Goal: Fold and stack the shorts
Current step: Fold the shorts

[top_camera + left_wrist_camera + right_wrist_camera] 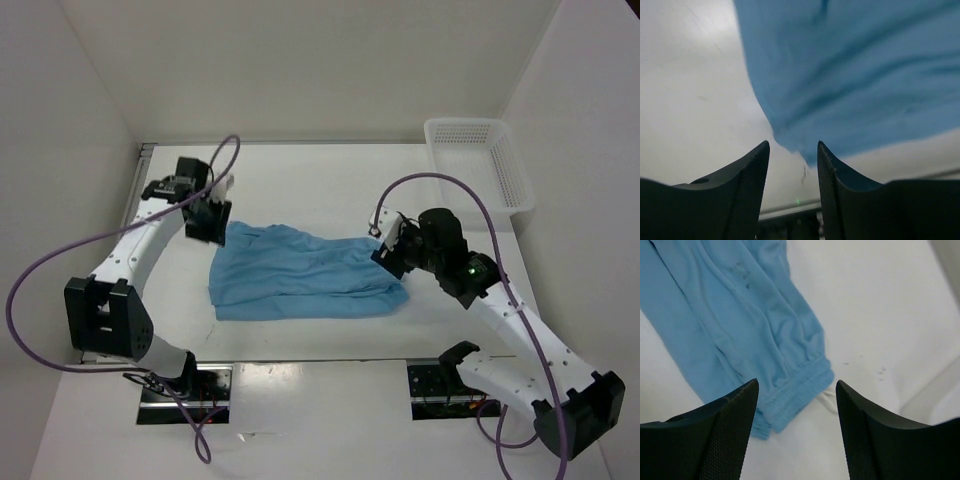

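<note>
The light sky-blue shorts (300, 272) lie flat and folded lengthwise in the middle of the white table, with the elastic waistband (799, 386) at their right end. A bit of white drawstring (828, 401) pokes out beside the waistband. My left gripper (211, 224) is open and empty just above the shorts' far left corner. In the left wrist view the gripper (792, 150) frames the near left corner of the shorts (855, 75). My right gripper (389, 254) is open and empty above the waistband end, which lies between its fingertips in the right wrist view (796, 387).
A white plastic mesh basket (475, 165) stands at the table's far right corner. White walls close in the table on the left, back and right. The arm bases sit at the near edge.
</note>
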You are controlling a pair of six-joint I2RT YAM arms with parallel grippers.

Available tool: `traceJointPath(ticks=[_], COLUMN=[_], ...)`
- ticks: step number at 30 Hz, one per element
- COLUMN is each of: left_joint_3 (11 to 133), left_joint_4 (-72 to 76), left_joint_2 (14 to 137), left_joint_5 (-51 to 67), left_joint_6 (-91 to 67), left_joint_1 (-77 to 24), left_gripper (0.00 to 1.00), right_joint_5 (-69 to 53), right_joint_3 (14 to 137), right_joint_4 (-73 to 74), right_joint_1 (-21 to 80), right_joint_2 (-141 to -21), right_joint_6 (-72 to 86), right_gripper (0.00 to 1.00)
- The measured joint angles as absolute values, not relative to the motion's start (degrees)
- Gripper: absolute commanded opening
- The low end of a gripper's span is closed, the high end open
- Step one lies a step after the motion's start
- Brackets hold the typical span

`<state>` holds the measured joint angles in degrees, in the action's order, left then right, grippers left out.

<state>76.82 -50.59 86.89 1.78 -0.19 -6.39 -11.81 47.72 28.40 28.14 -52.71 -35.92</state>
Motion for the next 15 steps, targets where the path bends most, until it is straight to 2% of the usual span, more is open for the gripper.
traceJointPath(ticks=[5,9,15], left_joint_3=[62.22,60.99,61.01], left_joint_4=[-56.86,-58.17,-57.06], left_joint_2=[89.62,90.15,91.5], left_joint_5=[7.79,10.33,9.87], left_joint_6=[-0.21,-0.21,-0.19], left_joint_1=[-5.17,-3.03,-1.91], left_gripper=[0.5,0.5,0.53], right_joint_5=[-17.21,-21.87,-25.65], right_joint_3=[50.46,52.73,52.99], right_joint_4=[29.26,30.48,32.16], right_joint_1=[19.59,9.08,7.99], right_joint_2=[-64.03,-73.78,-74.7], right_joint_6=[-22.76,-15.68,-8.43], right_gripper=[0.67,0.67,0.67])
